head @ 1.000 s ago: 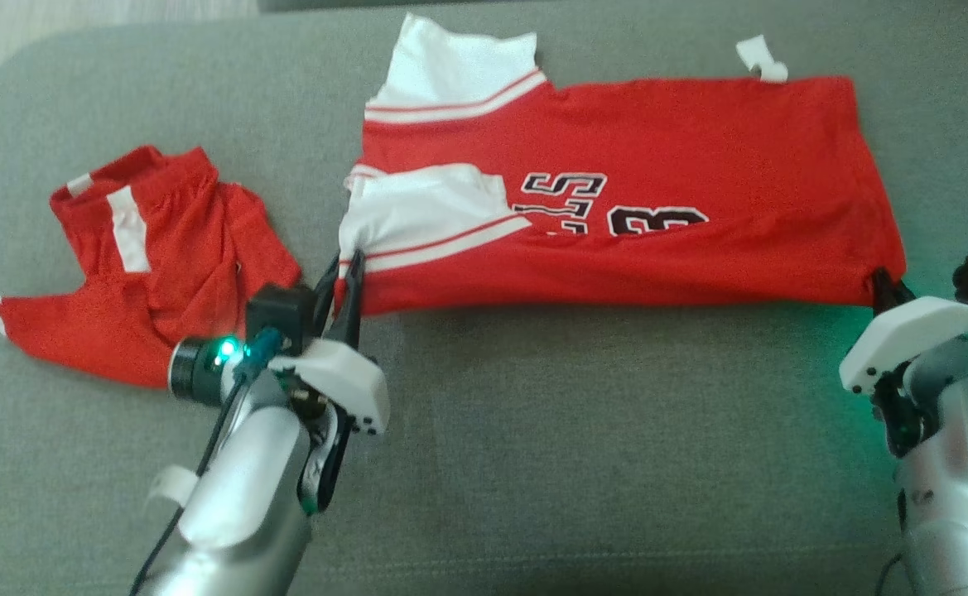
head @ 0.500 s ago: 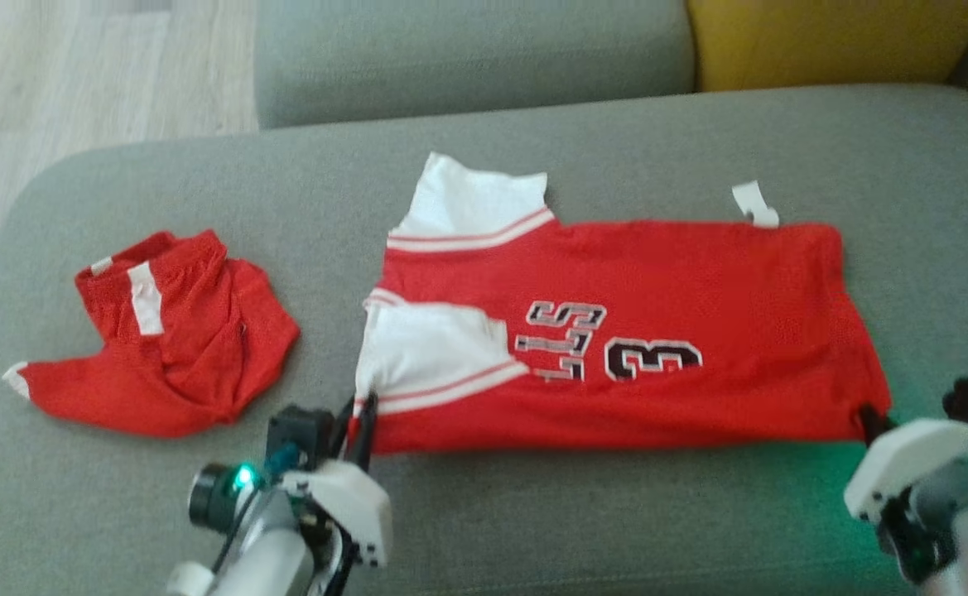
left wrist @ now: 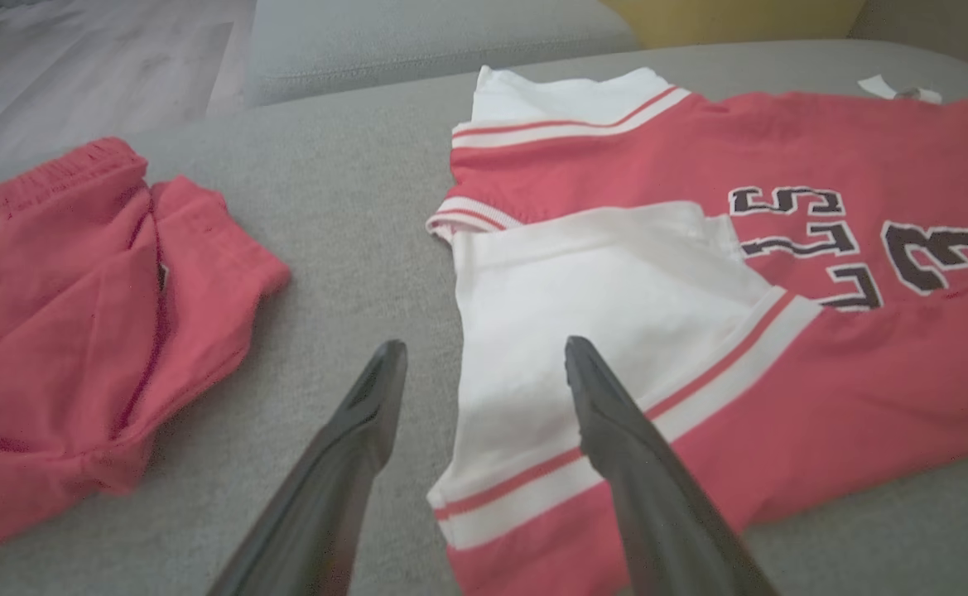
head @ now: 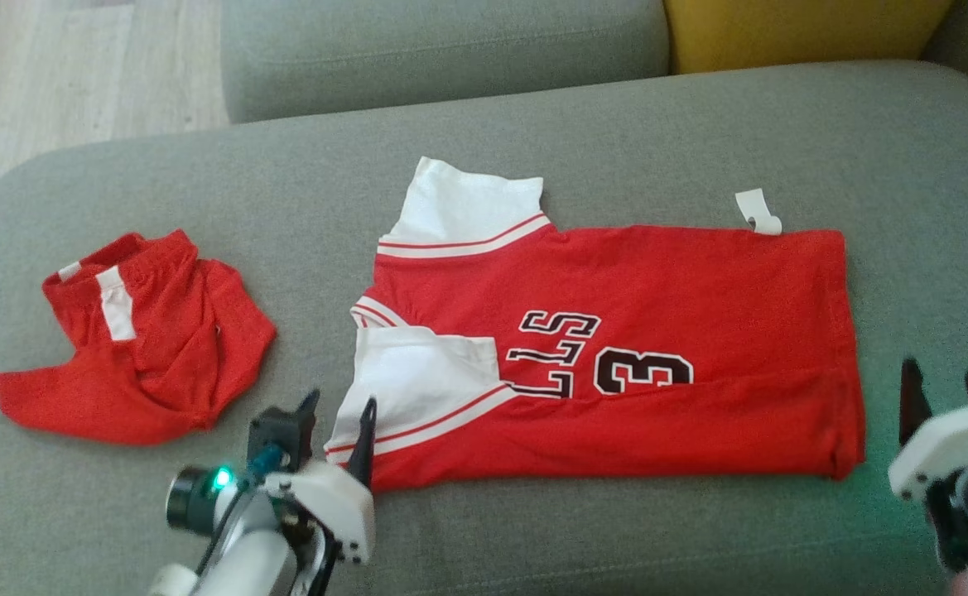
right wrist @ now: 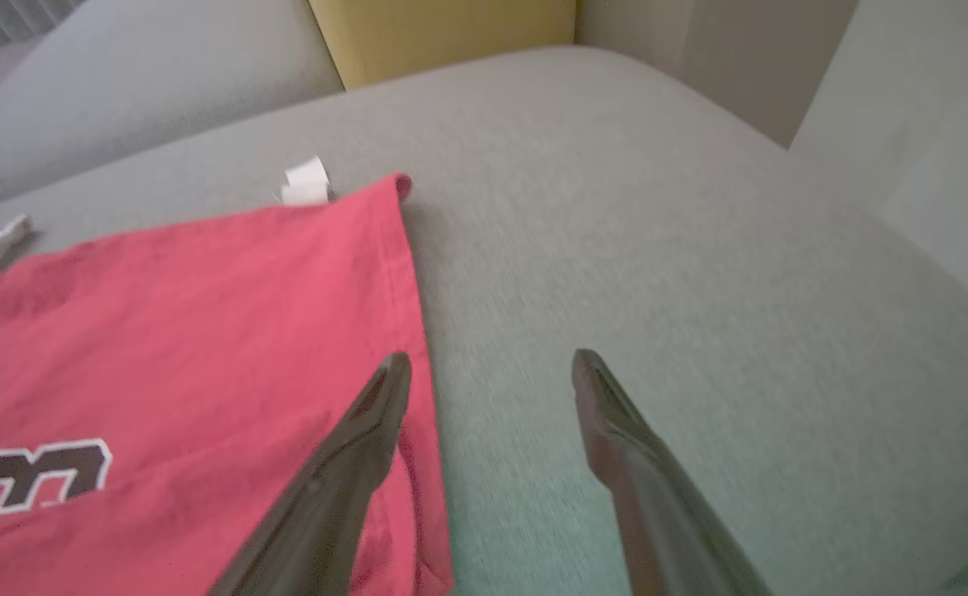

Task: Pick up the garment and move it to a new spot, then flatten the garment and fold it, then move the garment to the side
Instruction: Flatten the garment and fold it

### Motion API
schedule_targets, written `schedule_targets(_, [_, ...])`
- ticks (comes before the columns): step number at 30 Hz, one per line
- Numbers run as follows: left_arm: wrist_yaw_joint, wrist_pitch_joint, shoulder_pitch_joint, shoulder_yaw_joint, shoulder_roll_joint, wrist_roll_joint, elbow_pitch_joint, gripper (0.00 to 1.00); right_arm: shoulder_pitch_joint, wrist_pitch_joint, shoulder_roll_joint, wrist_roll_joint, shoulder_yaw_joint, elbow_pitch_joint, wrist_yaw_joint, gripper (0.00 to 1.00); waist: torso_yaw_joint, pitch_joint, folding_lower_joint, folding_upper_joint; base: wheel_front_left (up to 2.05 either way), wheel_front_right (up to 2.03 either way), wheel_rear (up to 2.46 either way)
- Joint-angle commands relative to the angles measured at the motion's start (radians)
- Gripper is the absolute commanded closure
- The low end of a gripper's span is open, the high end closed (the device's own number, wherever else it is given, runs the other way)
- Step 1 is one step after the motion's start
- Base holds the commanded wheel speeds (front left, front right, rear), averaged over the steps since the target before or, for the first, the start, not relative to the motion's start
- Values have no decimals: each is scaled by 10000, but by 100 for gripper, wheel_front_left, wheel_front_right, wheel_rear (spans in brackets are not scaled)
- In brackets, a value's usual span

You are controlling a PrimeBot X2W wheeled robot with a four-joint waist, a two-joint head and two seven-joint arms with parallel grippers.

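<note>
Jersey flat on grey cushion, red shorts nearby

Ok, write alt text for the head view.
A red jersey lies spread on a grey sofa, with the open left gripper and open right gripper by its near corners. A crumpled red garment lies to its left.

— What lies off to your left?
— A pair of red shorts, crumpled, with a white stripe near the waistband. They rest on the grey sofa seat.
— And behind the seat?
— I see a grey back cushion along the far edge, with a yellow cushion just beside it, further to my right.
— Anything past the sofa?
— Pale wooden floor, at my far left.
</note>
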Motion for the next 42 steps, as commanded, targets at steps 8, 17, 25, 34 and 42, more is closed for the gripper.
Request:
schedule_targets(8, [-284, -429, -1906, 627, 451, 11, -1339, 0, -1187, -1044, 60, -133, 1120, -1213, -7, 0, -266, 661, 0, 0, 0, 0, 0])
schedule_targets(17, [-2242, 1465, -5566, 271, 1251, 7, -540, 0, -2509, -1342, -37, -67, 2177, -1718, -7, 0, -843, 2253, 0, 0, 0, 0, 0])
schedule_targets(25, [-2799, 3244, -8429, -1372, 1850, -766, 1669, 0, -3728, -1540, -55, 148, 2958, -1934, -7, 0, -1682, 3573, 0, 0, 0, 0, 0])
schedule_targets(34, [-2805, 3522, -10109, -3360, 2556, -1976, 2795, 0, -4277, -1725, 32, 325, 3381, -2025, -7, 0, -2207, 4251, 0, 0, 0, 0, 0])
schedule_targets(42, [-2806, 3030, -11032, -3924, 2533, -1894, 4495, 0, -4397, -1862, 118, 439, 3675, -2028, -7, 0, -2587, 4601, 0, 0, 0, 0, 0])
